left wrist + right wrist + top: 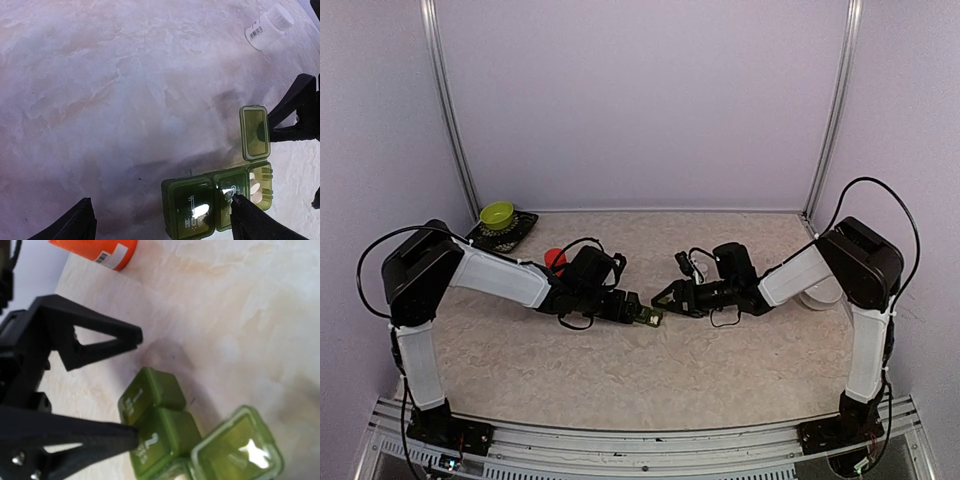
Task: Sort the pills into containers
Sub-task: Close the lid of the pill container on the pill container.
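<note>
at mid-table the containers [192, 210] show one compartment open with pale pills [255, 189] inside, two shut. left hand [161, 210] and right hand [663, 295] both gape, holding nothing.

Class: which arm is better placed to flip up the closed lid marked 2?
Probably left: the left hand, open, is over the green containers, one fingertip at the lid marked 2; the right hand sits beyond the already open end lid.
</note>
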Available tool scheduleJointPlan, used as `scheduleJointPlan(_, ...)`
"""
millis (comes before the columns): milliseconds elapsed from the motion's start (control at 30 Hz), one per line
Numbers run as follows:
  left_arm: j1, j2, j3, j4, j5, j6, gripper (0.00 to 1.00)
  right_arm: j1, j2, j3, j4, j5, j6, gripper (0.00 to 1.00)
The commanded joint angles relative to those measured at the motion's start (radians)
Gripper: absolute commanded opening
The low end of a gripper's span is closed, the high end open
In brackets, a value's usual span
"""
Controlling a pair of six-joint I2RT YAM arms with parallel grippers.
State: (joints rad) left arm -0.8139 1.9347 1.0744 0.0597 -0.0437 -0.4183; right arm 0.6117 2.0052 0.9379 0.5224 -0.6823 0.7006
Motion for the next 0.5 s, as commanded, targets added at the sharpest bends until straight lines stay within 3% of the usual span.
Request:
scheduleJointPlan(0,0.004,0.025,0.012,0.019,0.047,0.011,0.89,-0.016,0.027,0.019,0.030,-0.022,0.006,0.80)
scheduleJointPlan(467,0.006,0.097,0.061,-0.056,-0.004,0.006,0.76,-0.021,0.030,0.014,0.107,-0.072,0.003,0.78)
